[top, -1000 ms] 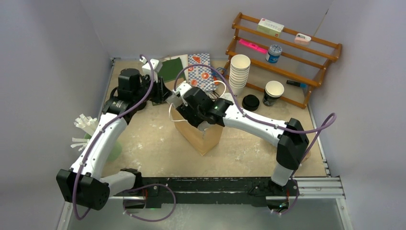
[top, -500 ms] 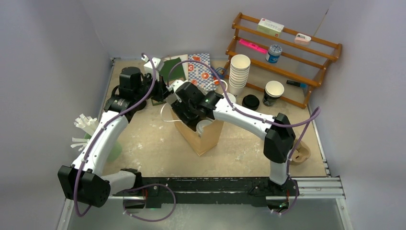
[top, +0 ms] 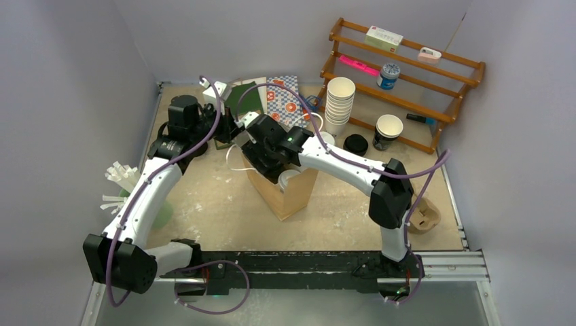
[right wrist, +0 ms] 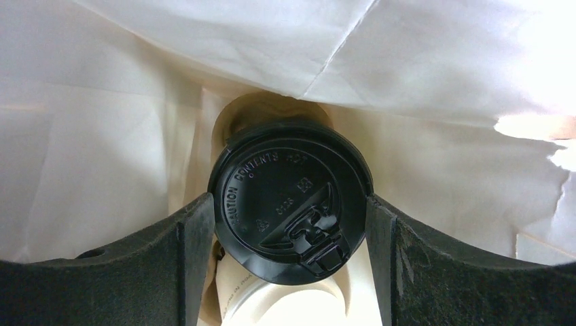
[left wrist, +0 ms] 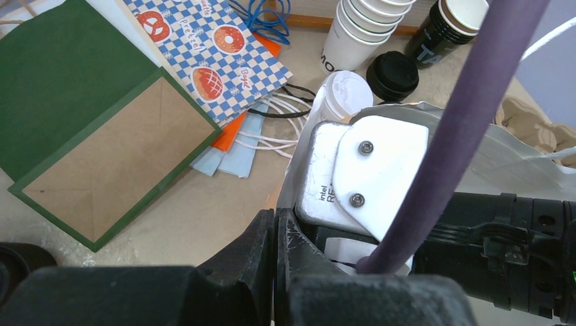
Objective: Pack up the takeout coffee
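**A:** Why is the left claw (left wrist: 275, 234) clenched so tight?

**B:** It seems to be pinching the rim of the paper bag (top: 291, 198), which keeps the mouth wide.

**A:** And the right claw (right wrist: 289, 207)?

**B:** It's down inside the bag, grasping the black-lidded cup (right wrist: 292, 183) by the sides of its lid. Held that way, the cup should go in level.

**A:** Where's the other coffee?

**B:** The white-lidded cup (left wrist: 345, 87) is already inside the bag, beside the black-lidded one. I'd judge the job about half done.
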Controlling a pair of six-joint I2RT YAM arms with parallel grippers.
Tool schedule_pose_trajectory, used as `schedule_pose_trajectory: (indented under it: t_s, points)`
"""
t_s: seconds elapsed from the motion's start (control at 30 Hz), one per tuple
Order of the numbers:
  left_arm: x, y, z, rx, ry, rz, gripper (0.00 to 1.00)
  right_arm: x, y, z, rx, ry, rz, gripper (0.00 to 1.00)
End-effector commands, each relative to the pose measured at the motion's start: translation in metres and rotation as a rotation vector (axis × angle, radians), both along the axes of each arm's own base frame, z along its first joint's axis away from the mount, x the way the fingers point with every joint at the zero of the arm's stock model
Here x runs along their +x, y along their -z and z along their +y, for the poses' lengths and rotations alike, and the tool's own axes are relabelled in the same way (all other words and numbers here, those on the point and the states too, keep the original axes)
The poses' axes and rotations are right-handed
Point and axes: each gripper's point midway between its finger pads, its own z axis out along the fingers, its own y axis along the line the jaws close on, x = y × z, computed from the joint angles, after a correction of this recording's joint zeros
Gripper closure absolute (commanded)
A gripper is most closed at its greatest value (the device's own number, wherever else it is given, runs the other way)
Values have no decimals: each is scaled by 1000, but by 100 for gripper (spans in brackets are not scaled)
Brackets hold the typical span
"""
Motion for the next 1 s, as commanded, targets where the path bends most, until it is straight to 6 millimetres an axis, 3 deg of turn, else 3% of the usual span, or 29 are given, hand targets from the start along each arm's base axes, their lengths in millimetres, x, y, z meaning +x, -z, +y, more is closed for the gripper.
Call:
schedule_pose_trajectory:
  t_s: [0.0,0.33,0.73,0.87,0.97]
  points:
    - [-3,-16,-8,-20,64,-76,100,2,23,1,-34,15,42,50]
    - [-8,-10,-8,-14,70,-55,100,5,46,3,-39,4,58,50]
    - [-5,-11,-4,2,49,-70,100,-4,72,-24,-86,37,101,52]
    - [-4,-11,-3,3,41,-67,100,-7,57,-26,-40,35,78,52]
    - [-3,-10,-3,4,40,-66,100,-8,41,-17,30,15,69,52]
